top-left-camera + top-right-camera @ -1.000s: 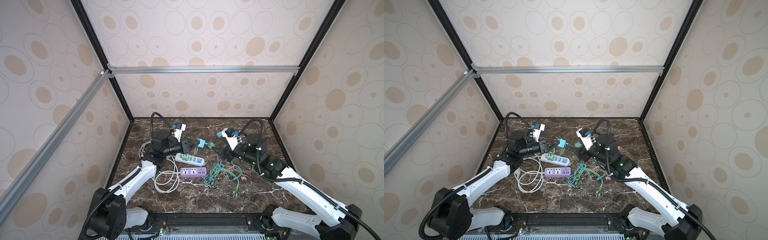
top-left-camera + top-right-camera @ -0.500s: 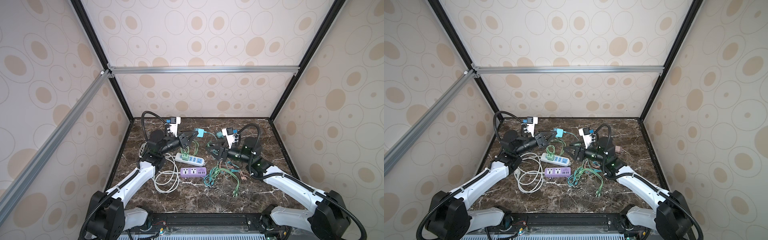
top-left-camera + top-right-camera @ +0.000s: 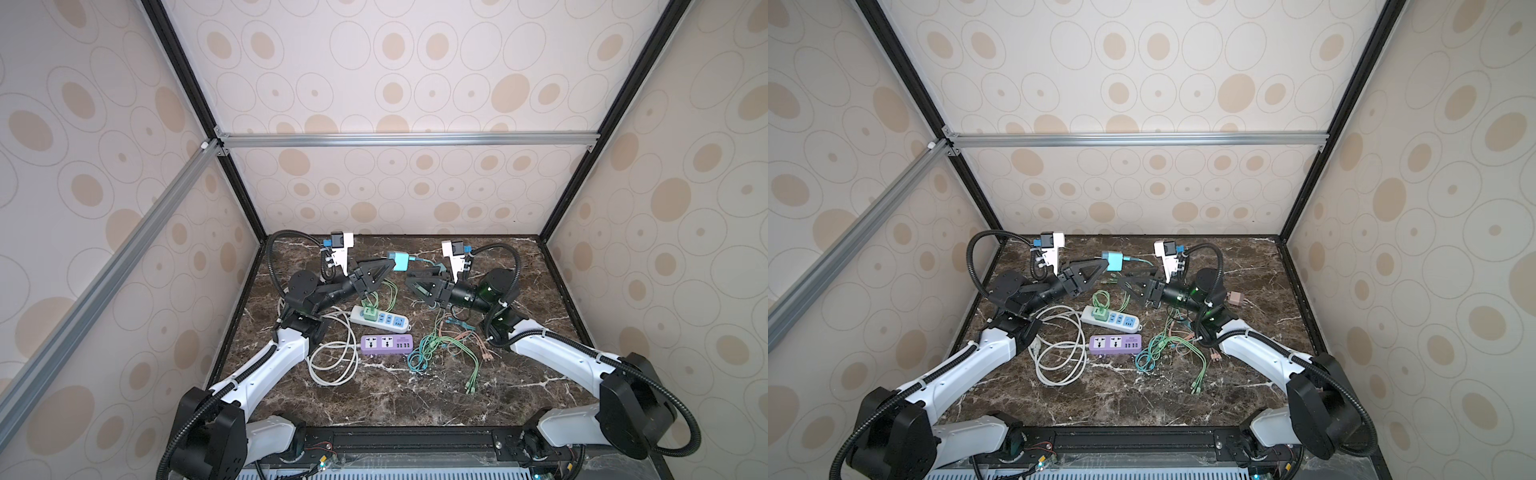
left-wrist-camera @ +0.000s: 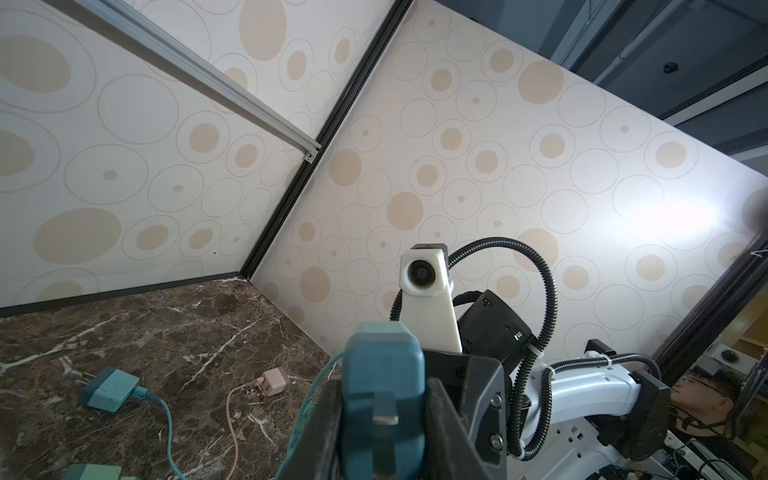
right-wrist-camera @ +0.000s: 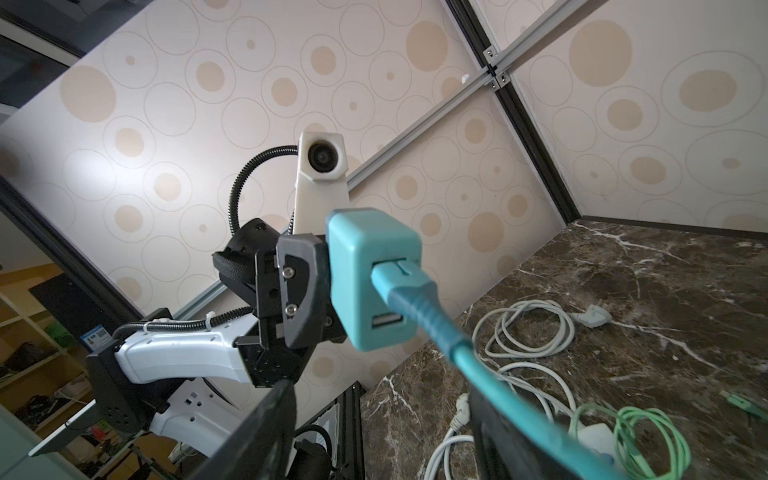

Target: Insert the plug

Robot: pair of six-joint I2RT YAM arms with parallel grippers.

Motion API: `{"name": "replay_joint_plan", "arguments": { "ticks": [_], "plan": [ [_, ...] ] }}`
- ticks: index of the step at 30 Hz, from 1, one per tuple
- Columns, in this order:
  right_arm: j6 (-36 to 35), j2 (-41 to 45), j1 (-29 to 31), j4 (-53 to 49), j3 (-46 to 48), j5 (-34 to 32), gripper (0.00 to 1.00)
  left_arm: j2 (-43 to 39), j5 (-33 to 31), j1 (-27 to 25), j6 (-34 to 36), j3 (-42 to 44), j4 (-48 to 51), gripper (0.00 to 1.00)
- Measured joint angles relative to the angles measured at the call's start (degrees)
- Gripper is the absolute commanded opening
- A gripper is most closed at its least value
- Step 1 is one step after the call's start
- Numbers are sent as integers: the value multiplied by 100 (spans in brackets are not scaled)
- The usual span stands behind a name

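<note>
Left gripper clamps teal plug; white strip holds green adapter.

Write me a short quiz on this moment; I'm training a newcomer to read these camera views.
1. True or false: the left gripper is shut on a teal charger that it holds clear of the table.
2. Multiple choice: what is plugged into the white power strip? A: a green adapter. B: a pink adapter. C: nothing.
3. Short answer: how do the jaws of the right gripper stand?

Key: 1 true. 2 A. 3 open, as the right wrist view shows.
</note>
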State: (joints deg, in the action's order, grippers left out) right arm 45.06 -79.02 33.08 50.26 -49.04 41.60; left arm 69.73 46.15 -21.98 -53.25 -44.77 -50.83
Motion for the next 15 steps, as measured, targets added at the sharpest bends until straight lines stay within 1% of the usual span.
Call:
{"name": "replay_joint_plan", "arguments": {
  "ticks": [7, 15],
  "plan": [
    [306, -225, -4, 468, -308, 105, 59, -74, 107, 0, -103, 83, -444, 0],
    [374, -315, 26, 621, -557, 175, 53, -61, 136, 0, -354, 254, -1010, 0]
  ]
}}
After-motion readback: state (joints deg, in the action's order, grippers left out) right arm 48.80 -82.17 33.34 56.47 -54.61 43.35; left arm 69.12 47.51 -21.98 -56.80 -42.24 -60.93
